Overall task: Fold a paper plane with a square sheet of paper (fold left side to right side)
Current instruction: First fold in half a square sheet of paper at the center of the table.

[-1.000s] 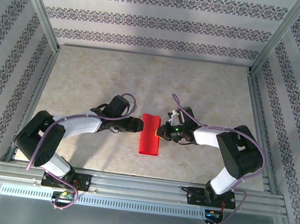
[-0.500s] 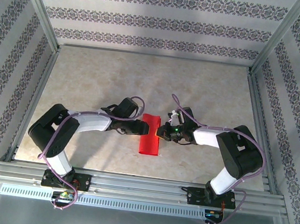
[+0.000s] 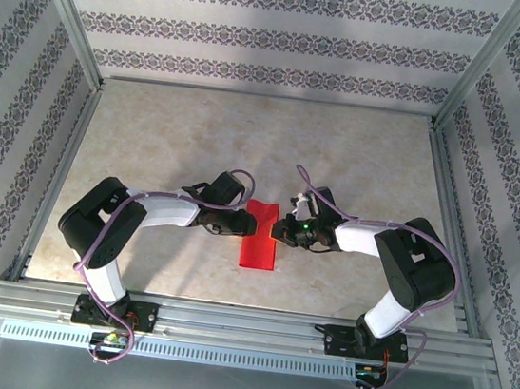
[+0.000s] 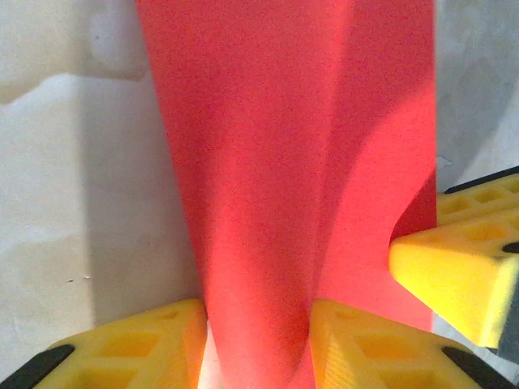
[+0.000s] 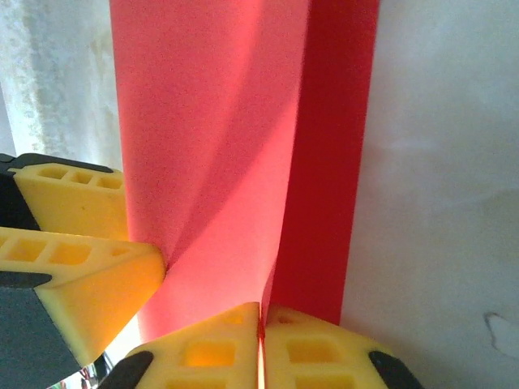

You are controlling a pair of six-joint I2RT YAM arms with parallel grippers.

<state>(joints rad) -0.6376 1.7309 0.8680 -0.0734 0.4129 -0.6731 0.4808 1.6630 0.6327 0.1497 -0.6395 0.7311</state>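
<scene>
On the table (image 3: 152, 142), mid-frame, the red paper (image 3: 259, 244) is a narrow strip, no plane yet; left tool (image 4: 259, 324) and right tool (image 5: 261, 324) clamp it

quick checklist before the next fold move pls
1. The paper is in the middle of the table, between both arms: ok.
2. The right fingers are closed on the paper's edge: ok.
3. The left fingers grip firmly: cannot tell; they straddle a raised hump of paper.
4. The paper lies flat: not ok, it bulges up between the arms.
5. Clearance between the two arms' fingers: cannot tell, they are very close.
</scene>
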